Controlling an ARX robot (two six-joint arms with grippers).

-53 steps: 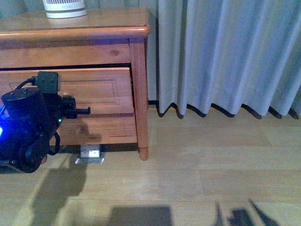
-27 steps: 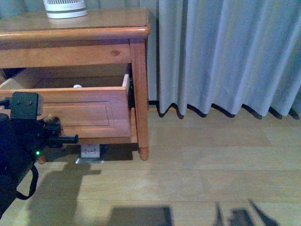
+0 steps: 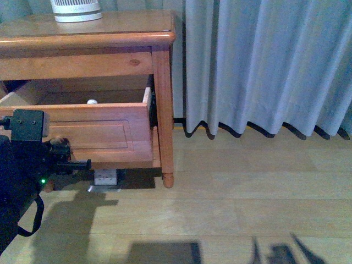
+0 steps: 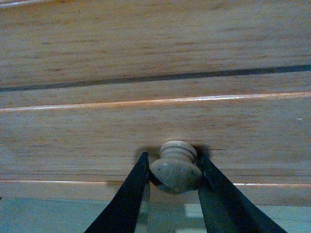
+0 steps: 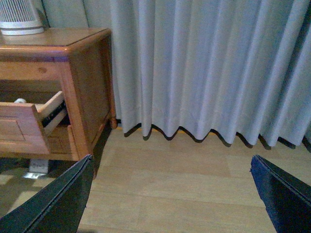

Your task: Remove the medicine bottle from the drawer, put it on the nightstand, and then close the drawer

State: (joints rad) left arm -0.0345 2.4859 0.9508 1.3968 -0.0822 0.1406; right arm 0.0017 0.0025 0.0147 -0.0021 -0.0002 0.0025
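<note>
The medicine bottle shows only as a small white top, probably its cap, above the front of the drawer, left of centre in the front view. A second ago that drawer sat nearly closed; now it stands well out of the nightstand. The left gripper still pinches the knob between its fingers; the right gripper gapes wide, empty. Opening looks done; reaching in comes next.
</note>
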